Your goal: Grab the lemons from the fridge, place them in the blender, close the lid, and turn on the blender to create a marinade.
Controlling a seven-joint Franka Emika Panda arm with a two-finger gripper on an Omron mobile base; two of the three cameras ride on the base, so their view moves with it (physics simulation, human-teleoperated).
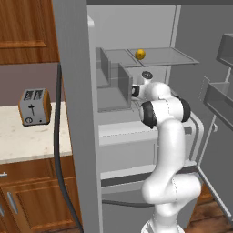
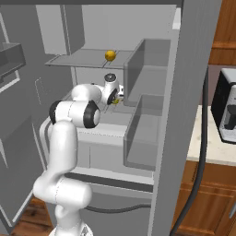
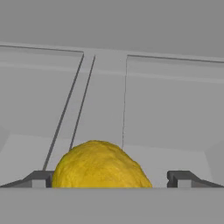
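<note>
In the hand view the gripper (image 3: 111, 178) is spread wide, a fingertip (image 3: 40, 178) seen at either side of a lemon (image 3: 99, 165) lying on a fridge (image 1: 77, 113) shelf; contact cannot be judged. The arm is reached level into the fridge. A second lemon (image 1: 140, 54) rests on the upper shelf.

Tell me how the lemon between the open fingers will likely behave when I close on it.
The lemon looks rounded and rests loose on the flat fridge shelf, so a nudge could probably roll it. It sits off-centre in the open gripper, near one finger, so closing may push it sideways first. Its bumpy rind likely grips well.
</note>
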